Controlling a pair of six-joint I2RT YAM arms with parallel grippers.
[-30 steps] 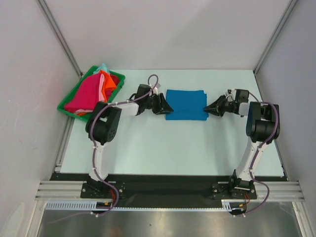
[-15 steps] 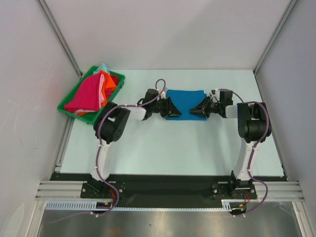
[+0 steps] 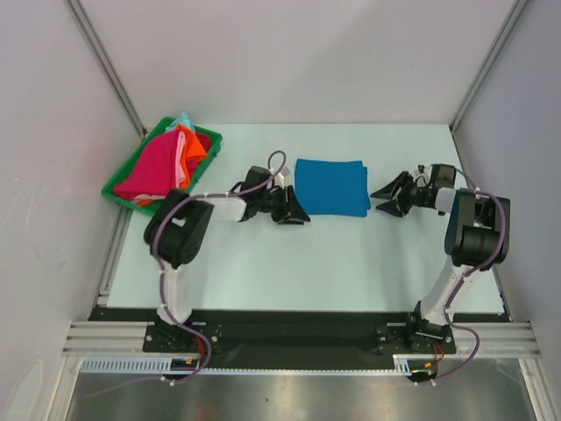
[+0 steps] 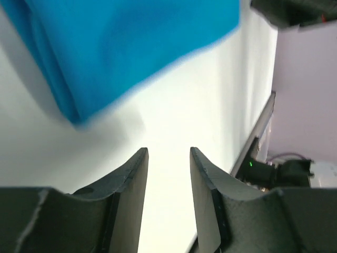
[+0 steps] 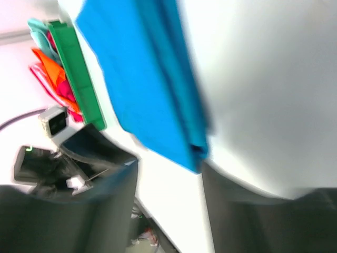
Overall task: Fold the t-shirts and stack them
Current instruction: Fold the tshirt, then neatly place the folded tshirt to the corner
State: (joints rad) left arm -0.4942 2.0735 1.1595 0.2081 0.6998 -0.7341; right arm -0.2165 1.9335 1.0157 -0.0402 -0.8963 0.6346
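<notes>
Just changed: both arms have drawn back from the blue t-shirt [image 3: 330,187]; half a second ago their tips were on its two side edges.
Left gripper [image 3: 296,215]: jaws partly apart, nothing between them. The shirt's near left corner lies just ahead of the tips and off to one side, not touching.
Right gripper [image 3: 380,200]: jaws have spread since a second ago and hold nothing. It sits clear of the shirt's right edge, with bare table [image 3: 263,263] between.
Blue t-shirt now: a flat, squared-off folded rectangle between the two grippers, lying free on the table.
Other t-shirts [image 3: 162,162]: magenta, orange and paler ones heaped in the green tray [image 3: 118,189], well behind and outside the left gripper.
What it means: the blue shirt looks folded and let go, so it can serve as the base of the stack. I'd guess the next job is fetching a shirt from the tray.
</notes>
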